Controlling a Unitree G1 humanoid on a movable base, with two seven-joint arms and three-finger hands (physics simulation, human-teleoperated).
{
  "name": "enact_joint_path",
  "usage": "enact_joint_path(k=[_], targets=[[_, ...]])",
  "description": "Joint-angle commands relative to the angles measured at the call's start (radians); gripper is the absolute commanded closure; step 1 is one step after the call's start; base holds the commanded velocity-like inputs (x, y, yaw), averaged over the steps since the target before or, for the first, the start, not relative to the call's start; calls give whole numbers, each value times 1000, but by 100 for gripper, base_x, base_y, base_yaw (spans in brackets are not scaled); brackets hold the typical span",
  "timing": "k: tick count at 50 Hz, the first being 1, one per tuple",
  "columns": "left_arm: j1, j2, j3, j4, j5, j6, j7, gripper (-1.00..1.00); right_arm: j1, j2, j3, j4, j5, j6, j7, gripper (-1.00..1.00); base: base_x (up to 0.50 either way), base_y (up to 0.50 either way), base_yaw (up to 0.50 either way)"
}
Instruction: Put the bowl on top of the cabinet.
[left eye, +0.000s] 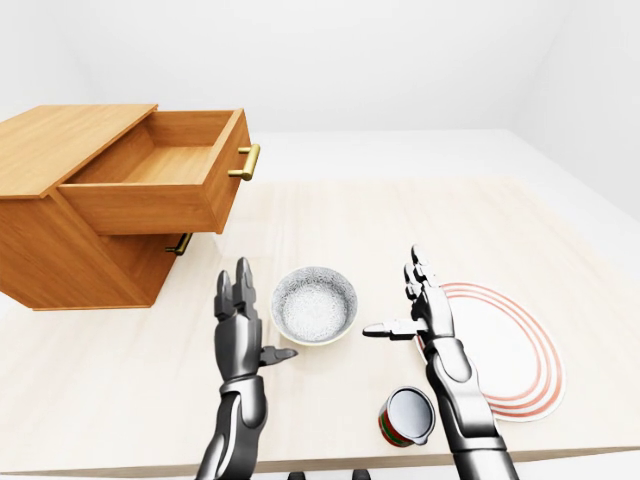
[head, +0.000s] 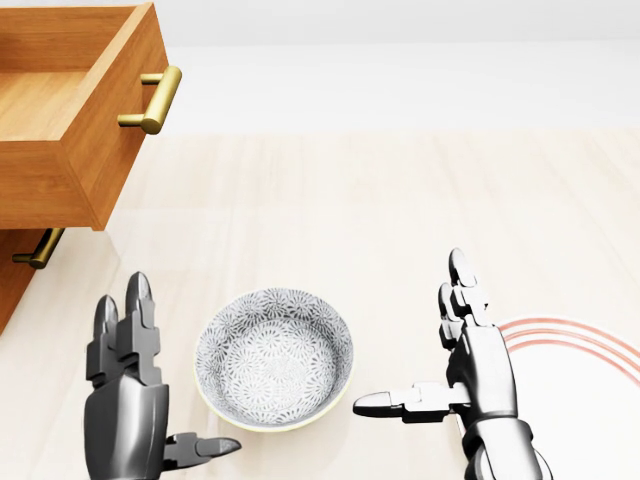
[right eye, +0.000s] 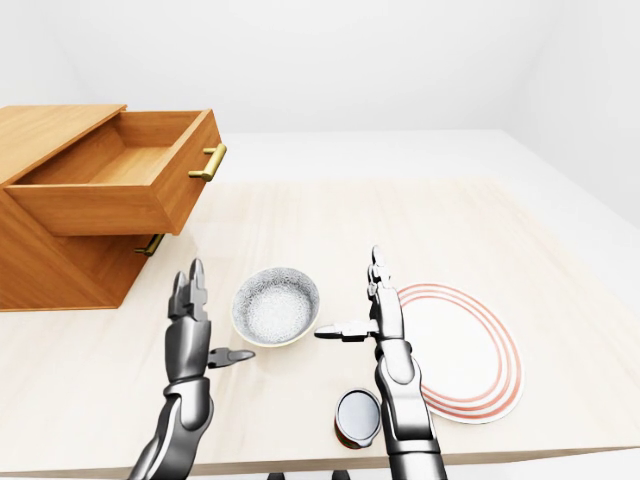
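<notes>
A grey speckled bowl (left eye: 314, 305) with a pale rim sits upright on the light wooden table, low in the middle of the left-eye view. My left hand (left eye: 240, 320) stands open just left of the bowl, palm toward it, thumb pointing at it. My right hand (left eye: 415, 310) is open on the bowl's right, thumb stretched toward the rim without touching. The wooden cabinet (left eye: 60, 150) stands at the upper left, its top drawer (left eye: 165, 180) pulled out and empty, with a brass handle (left eye: 246, 162).
A white plate with red rings (left eye: 510, 350) lies to the right of my right hand. A red and green can (left eye: 405, 417) stands near the table's lower edge, beside my right forearm. A lower drawer handle (left eye: 180, 244) shows under the open drawer.
</notes>
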Motion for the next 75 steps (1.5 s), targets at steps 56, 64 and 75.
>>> enact_joint_path(k=[56, 64, 75], targets=[[-108, -21, -193, 282, 460, 0, 3, 92, 16, 1, 2, -30, -2, 4, 6, -100, 0, 0, 0], [-101, -19, -195, 262, 461, 0, 3, 92, 16, 1, 3, -32, -2, 5, 5, -100, 0, 0, 0], [-98, -17, -178, 191, 439, 0, 3, 92, 17, 3, 8, -30, -7, 4, 5, -100, 0, 0, 0]])
